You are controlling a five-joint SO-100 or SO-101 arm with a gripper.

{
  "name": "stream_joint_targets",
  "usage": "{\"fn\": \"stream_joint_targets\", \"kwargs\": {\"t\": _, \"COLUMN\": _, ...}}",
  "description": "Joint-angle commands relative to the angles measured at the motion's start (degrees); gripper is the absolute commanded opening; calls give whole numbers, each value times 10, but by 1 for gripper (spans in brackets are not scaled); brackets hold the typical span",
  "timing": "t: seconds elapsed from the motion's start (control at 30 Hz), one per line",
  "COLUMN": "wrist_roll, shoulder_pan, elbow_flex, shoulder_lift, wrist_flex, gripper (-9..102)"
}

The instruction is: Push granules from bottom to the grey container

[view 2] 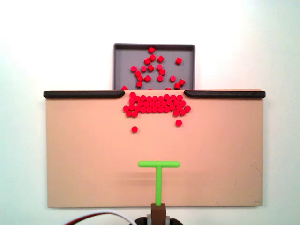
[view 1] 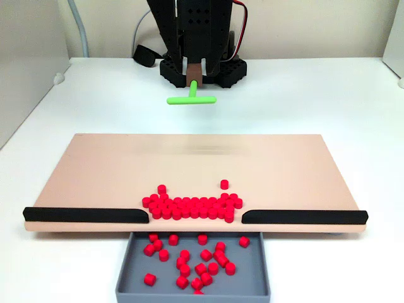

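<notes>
Grey container (view 1: 252,287) holds granules (view 1: 189,262) — more bunched on board (view 1: 95,177), perhaps touching.

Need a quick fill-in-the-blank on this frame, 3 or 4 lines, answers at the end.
1. The arm carries a T-shaped pusher coloured ____.
2. Most granules on the tan board are bunched in the gap between the two ____ strips.
3. The grey container already holds some ____ granules.
4. In the fixed view from above, two stray granules lie between the main pile and the ____.

Answers: green; black; red; pusher
</notes>
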Motion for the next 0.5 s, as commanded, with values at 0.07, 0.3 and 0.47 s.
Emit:
{"fn": "stream_joint_targets", "kwargs": {"t": 0.07, "wrist_roll": -9, "shoulder_pan": -4, "elbow_flex": -4, "shoulder_lift": 33, "wrist_flex": -2, "gripper": 0}}
{"fn": "stream_joint_targets", "kwargs": {"t": 0.3, "wrist_roll": -4, "shoulder_pan": 2, "elbow_flex": -4, "shoulder_lift": 39, "wrist_flex": -6, "gripper": 0}}
{"fn": "stream_joint_targets", "kwargs": {"t": 0.47, "wrist_roll": -4, "shoulder_pan": 0, "elbow_flex": -4, "shoulder_lift": 38, "wrist_flex": -6, "gripper": 0}}
